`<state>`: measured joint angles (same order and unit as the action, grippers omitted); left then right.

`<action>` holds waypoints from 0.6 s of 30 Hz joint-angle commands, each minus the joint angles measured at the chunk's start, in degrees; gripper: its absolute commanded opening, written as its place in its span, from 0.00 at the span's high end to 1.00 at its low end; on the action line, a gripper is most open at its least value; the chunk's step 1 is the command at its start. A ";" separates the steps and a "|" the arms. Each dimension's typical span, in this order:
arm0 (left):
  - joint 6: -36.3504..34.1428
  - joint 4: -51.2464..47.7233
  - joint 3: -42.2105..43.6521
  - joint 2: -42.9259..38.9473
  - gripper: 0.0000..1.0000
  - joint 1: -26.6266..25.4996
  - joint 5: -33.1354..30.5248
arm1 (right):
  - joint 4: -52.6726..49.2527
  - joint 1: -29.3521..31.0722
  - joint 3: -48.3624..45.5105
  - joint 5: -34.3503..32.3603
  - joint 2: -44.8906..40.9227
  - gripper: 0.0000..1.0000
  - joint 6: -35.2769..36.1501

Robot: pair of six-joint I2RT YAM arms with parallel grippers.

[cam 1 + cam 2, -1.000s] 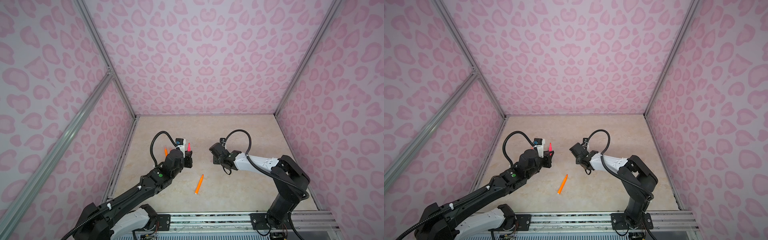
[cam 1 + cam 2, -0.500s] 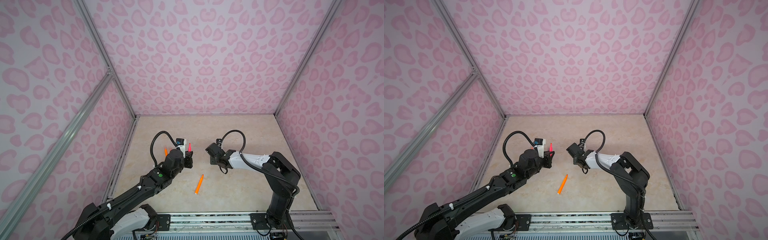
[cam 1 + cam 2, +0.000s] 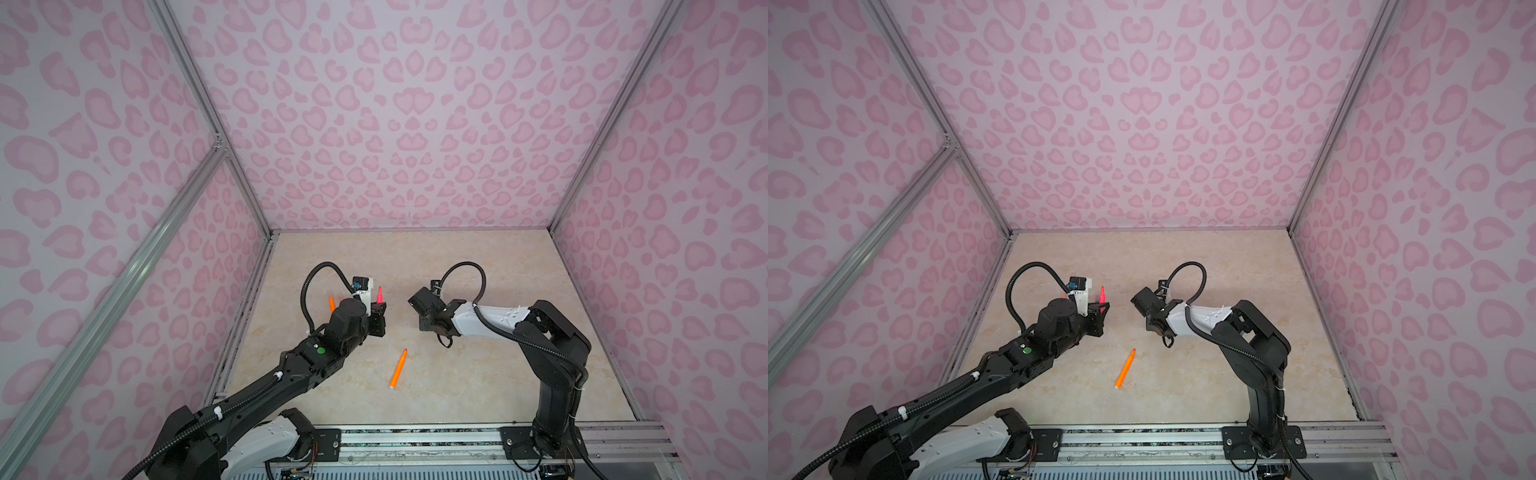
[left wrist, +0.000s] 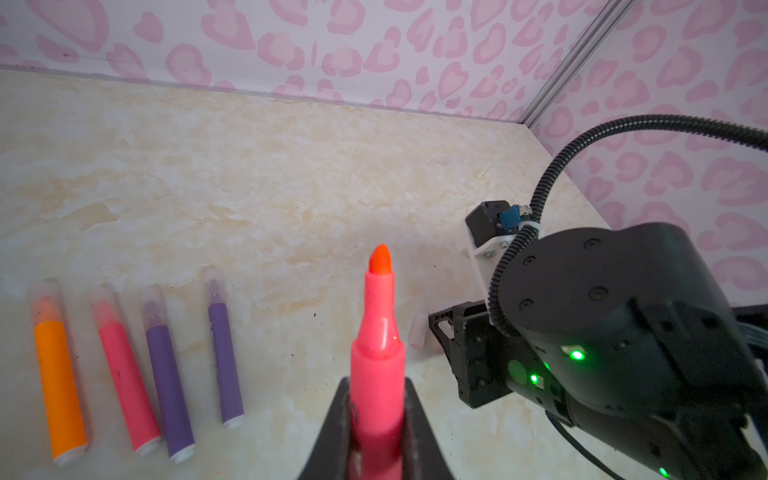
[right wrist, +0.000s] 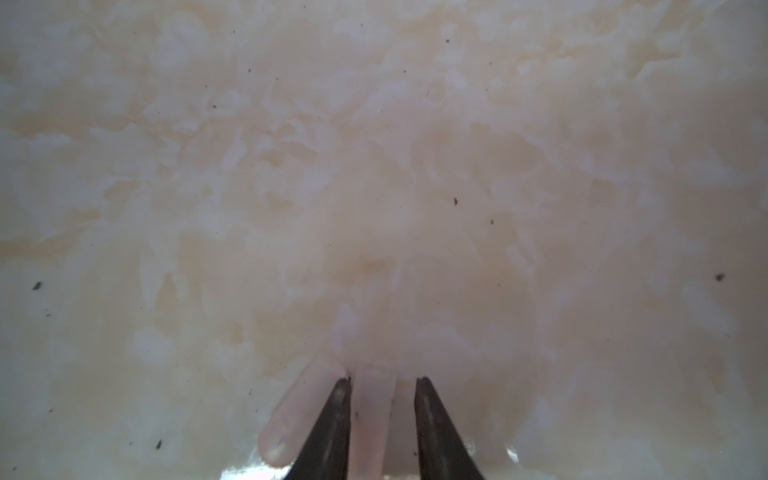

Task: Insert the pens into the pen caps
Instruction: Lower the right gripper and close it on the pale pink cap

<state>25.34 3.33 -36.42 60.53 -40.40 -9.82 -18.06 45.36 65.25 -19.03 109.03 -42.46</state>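
Pink pen (image 4: pixel 377 332) is held upright in the left end effector (image 4: pixel 377 384), which is clamped shut on the barrel. The bare tip is up and clear of the worktop (image 3: pixel 478 374).

Right end effector (image 5: pixel 382 378) is set down at the worktop, jaws partly open astride a clear cap (image 5: pixel 372 415). One finger looks to be touching the cap and a gap is seen at the other, so no grip is judged made yet. A second cap (image 5: pixel 291 419) lies just beside, on the outer side of the touching finger.

Step in hand is judged to be the cap pick.
- Cap should be centred between the fingers before closing, so it isn't shoved sideways or rolled.
- Second cap should be kept out of the pinch.
- Thin tube: a light squeeze is advised, taken away from the open mouth. Which end that is cannot be told here.
- Cap is then to be lifted and lined up on the pen's axis before pushing on.

Four capped pens (image 4: pixel 168 374) are lined up side by side by the left arm. One uncapped orange pen (image 3: pixel 398 369) lies mid-worktop, well apart.

No brand, label or legible writing can be made out on anything.
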 commanded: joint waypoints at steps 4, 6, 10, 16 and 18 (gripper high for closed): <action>-0.21 1.89 -0.72 0.02 0.97 -0.01 0.11 | -0.92 0.07 0.33 -0.28 1.13 0.74 -0.11; -0.21 1.87 -0.69 0.02 0.97 0.02 0.24 | -1.04 0.06 0.51 -0.26 1.40 0.75 -0.19; -0.29 1.87 -0.73 0.02 0.97 -0.03 0.42 | -1.26 0.07 0.63 -0.03 1.80 0.76 -0.25; -0.29 1.93 -0.79 0.03 0.97 0.05 0.60 | -0.98 0.06 0.16 -0.10 1.58 0.76 -0.43; -0.29 2.00 -0.83 0.09 0.97 -0.03 0.60 | -0.88 0.06 0.15 -0.03 1.77 0.76 -0.52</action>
<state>25.34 3.36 -36.51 60.53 -40.40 -9.41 -18.50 45.36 65.78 -19.03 110.34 -42.50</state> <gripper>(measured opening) 0.168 0.242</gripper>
